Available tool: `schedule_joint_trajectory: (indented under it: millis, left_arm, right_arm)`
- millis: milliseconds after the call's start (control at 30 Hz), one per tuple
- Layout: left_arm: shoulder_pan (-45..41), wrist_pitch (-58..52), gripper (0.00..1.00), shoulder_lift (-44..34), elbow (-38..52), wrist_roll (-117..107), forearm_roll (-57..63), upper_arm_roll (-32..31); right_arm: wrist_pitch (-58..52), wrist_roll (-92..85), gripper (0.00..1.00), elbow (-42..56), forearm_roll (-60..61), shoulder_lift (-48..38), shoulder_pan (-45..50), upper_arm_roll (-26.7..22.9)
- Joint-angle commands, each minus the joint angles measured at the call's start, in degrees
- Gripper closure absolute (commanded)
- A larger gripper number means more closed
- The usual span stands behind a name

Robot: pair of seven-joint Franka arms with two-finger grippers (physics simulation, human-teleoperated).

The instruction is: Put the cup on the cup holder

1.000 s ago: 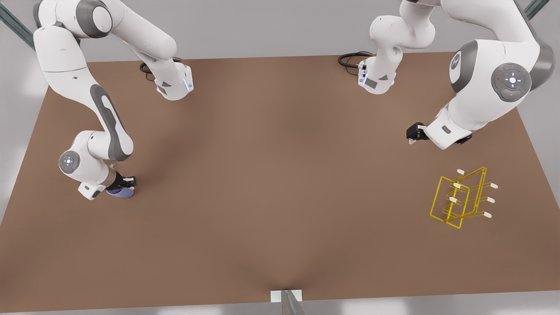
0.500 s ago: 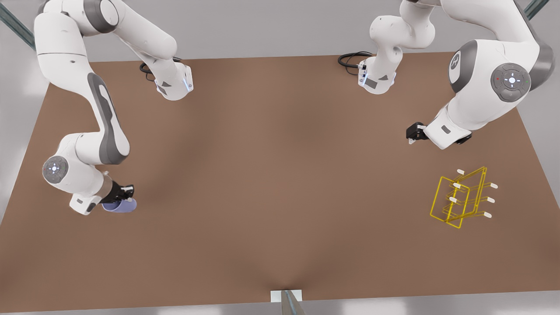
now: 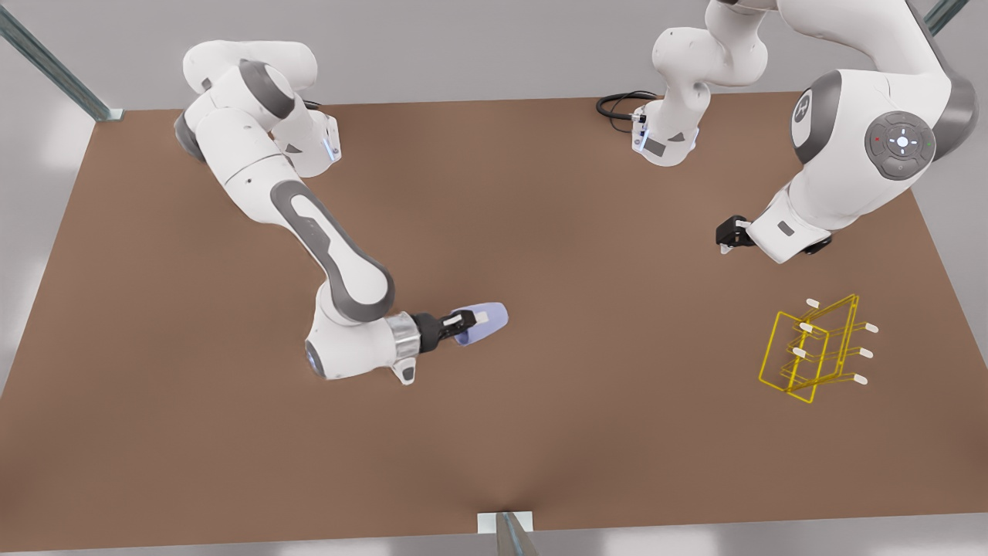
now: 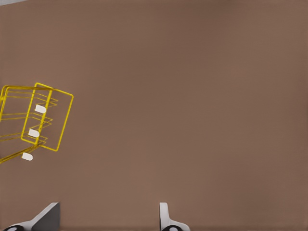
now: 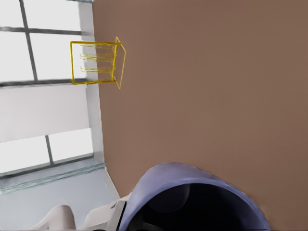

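A wide brown table (image 3: 231,463) fills the front view, pale grey wall behind its far edge and metal frame posts at the upper corners. The right wrist view catches bright windows beyond the table's edge.

Left of centre, the right pincer (image 3: 472,323) reaches out level toward the front view's right, pinching the one cup (image 3: 485,323). The cup lies on its side in the grip, near mid-frame. Its dark mouth opens toward the camera in the right wrist view (image 5: 197,202).

Bare brown table stretches between the cup and the single yellow cup holder (image 3: 810,347), which stands well apart at the lower right, near the table's right edge, with six white-tipped prongs that I can count.

Above it the left pincer (image 3: 727,238) waits, its fingers (image 4: 166,216) spread, holding nothing.
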Motion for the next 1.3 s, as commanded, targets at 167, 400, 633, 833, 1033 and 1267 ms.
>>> schedule_joint_trajectory:
  millis: [167, 400, 633, 833, 1033, 1267]
  left_arm:
    - [0.0, 0.0, 0.0, -0.1, 0.0, 0.0, 0.0, 0.0]
    - [-0.1, 0.0, 0.0, 0.0, 0.0, -0.1, 0.1, -0.1]
    - [0.0, 0.6, 0.0, 1.2, 0.0, -0.6, 1.7, 0.0]
    - [-0.1, 0.5, 0.0, 1.3, 0.1, -0.6, 2.6, -0.7]
    - [-0.1, 0.5, 0.0, 1.3, 0.1, -0.6, 2.6, -0.8]
    - [0.0, 3.6, 0.0, 2.4, 0.2, -0.1, 2.6, -3.9]
  right_arm:
    - [26.8, 18.9, 0.79, 17.9, 5.9, 13.1, 15.7, -5.2]
    - [32.1, 21.0, 0.79, 22.9, 5.9, 18.5, 19.4, -8.8]
    - [32.1, 20.8, 0.79, 22.9, 5.9, 20.7, 20.3, -11.0]
    - [31.9, 21.0, 0.5, 22.6, 5.8, 21.3, 20.5, -11.1]
    - [31.8, 20.9, 0.19, 22.3, 5.8, 21.3, 20.5, -12.2]
    - [27.9, 18.5, 0.0, 19.3, 3.2, 20.2, 16.8, -13.4]
